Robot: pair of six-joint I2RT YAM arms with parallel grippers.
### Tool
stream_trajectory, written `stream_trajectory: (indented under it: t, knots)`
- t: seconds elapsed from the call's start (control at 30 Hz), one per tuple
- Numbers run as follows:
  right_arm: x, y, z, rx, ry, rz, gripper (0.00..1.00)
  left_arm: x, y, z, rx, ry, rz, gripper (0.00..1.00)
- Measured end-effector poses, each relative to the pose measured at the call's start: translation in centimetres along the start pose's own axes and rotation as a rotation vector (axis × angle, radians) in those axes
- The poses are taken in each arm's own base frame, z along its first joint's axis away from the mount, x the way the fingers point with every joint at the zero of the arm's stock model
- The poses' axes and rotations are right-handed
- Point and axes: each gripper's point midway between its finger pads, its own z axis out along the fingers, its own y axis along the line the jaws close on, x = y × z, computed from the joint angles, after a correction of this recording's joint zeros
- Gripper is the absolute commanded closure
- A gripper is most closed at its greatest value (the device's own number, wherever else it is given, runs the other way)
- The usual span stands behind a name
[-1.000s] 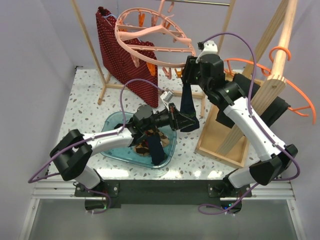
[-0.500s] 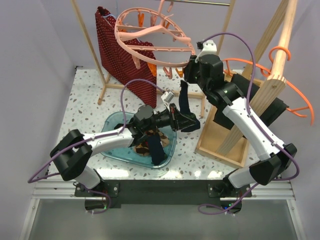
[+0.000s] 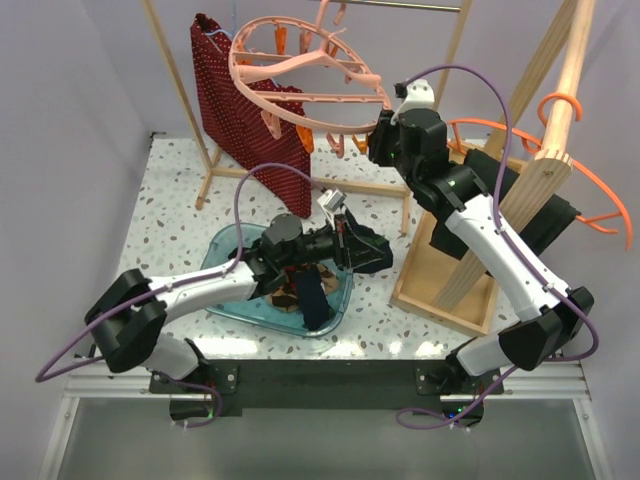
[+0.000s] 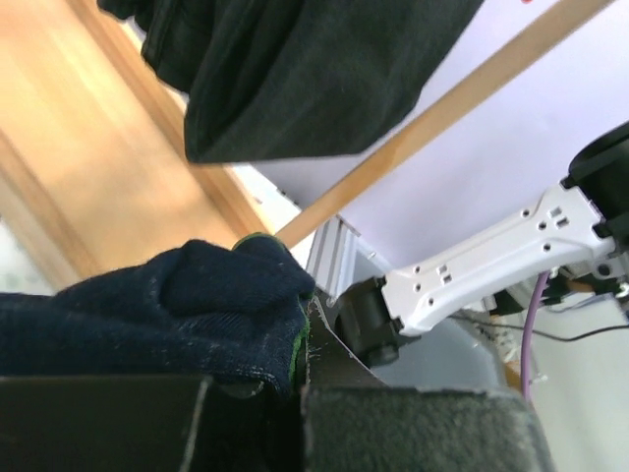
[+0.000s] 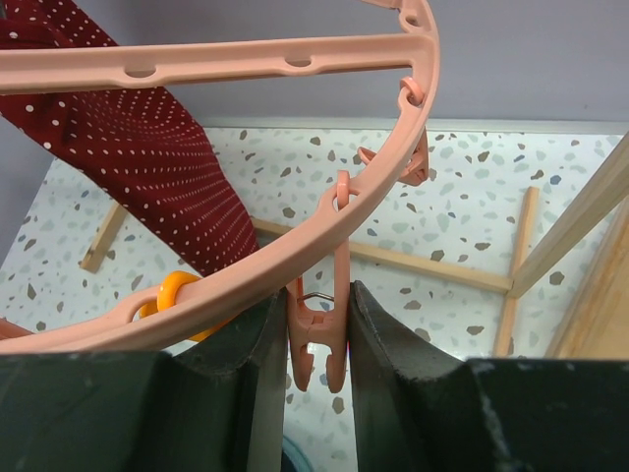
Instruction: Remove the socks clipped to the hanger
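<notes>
The salmon-pink round hanger [image 3: 300, 70] hangs at the back, and its ring crosses the right wrist view [image 5: 246, 59]. My right gripper [image 3: 383, 135] is at the ring's right edge, shut on a pink peg [image 5: 319, 329] whose tips stand open and empty. My left gripper [image 3: 352, 243] is shut on a dark navy sock [image 3: 370, 250], seen close in the left wrist view [image 4: 167, 305], above the right rim of the basin. More socks [image 3: 300, 292], checkered and dark, lie in the blue basin [image 3: 225, 300].
A red white-dotted garment [image 3: 240, 110] hangs at the back left. A wooden rack [image 3: 540, 130] with a thin orange hanger [image 3: 590, 190] and black cloth [image 3: 545, 215] stands right. Wooden slats [image 3: 360, 185] lie on the speckled table.
The navy sock has come off the peg and dropped with my left gripper toward the basin. My right gripper stays squeezing the peg.
</notes>
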Motion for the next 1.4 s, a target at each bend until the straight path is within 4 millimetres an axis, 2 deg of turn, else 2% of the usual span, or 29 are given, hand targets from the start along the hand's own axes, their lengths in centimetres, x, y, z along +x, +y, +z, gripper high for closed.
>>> stream_trajectory:
  t: [0.17,0.33,0.4,0.5,0.6,0.7,0.8,0.83,0.9,0.93,1.03,1.13,1.27,1.3,1.37,1.4]
  knots:
    - [0.1,0.0,0.0,0.001,0.007,0.004,0.99,-0.7,-1.2,-2.6,-0.059,0.006,0.049,0.99]
    - [0.3,0.0,-0.1,0.001,0.015,0.01,0.89,-0.9,-0.6,-5.4,-0.179,0.009,0.105,0.96]
    - [0.4,0.0,-0.1,0.003,0.02,0.009,0.88,0.0,0.5,-6.7,-0.239,0.022,0.114,0.94]
    - [0.4,-0.1,-0.2,0.004,0.024,0.01,0.85,2.5,3.1,-8.4,-0.337,0.076,0.104,0.94]
    - [0.4,-0.1,-0.3,0.006,0.028,0.009,0.8,5.3,5.7,-9.7,-0.426,0.142,0.077,1.0]
    - [0.4,-0.1,-0.4,0.007,0.031,0.01,0.73,7.1,8.0,-10.8,-0.516,0.189,0.065,1.0]
    - [0.4,-0.1,-0.5,0.007,0.036,0.011,0.67,7.7,9.7,-11.7,-0.595,0.205,0.077,0.8]
    - [0.4,-0.1,-0.5,0.007,0.037,0.011,0.64,7.8,10.2,-12.1,-0.627,0.206,0.081,0.66]
    - [0.5,-0.1,-0.6,0.007,0.045,0.01,0.61,7.9,11.1,-12.8,-0.68,0.204,0.087,0.57]
    - [0.6,-0.2,-0.7,0.008,0.049,0.009,0.58,7.9,11.4,-13.0,-0.695,0.205,0.096,0.47]
    - [1.1,-0.4,-0.9,0.017,0.073,0.006,0.5,8.5,12.3,-13.9,-0.741,0.216,0.105,0.3]
    - [2.0,-0.7,-1.2,0.031,0.113,0.001,0.39,9.0,12.6,-14.4,-0.749,0.227,0.11,0.22]
    - [2.6,-1.2,-1.8,0.051,0.152,-0.008,0.28,8.8,12.0,-14.7,-0.724,0.201,0.117,0.18]
    - [2.6,-1.3,-2.0,0.055,0.156,-0.008,0.2,8.5,11.7,-14.6,-0.712,0.189,0.12,0.18]
    - [2.4,-1.5,-2.4,0.061,0.161,-0.007,0.18,8.0,11.2,-14.4,-0.692,0.17,0.125,0.15]
    - [2.4,-1.6,-2.7,0.064,0.165,-0.008,0.02,7.8,11.0,-14.2,-0.68,0.163,0.127,0.12]
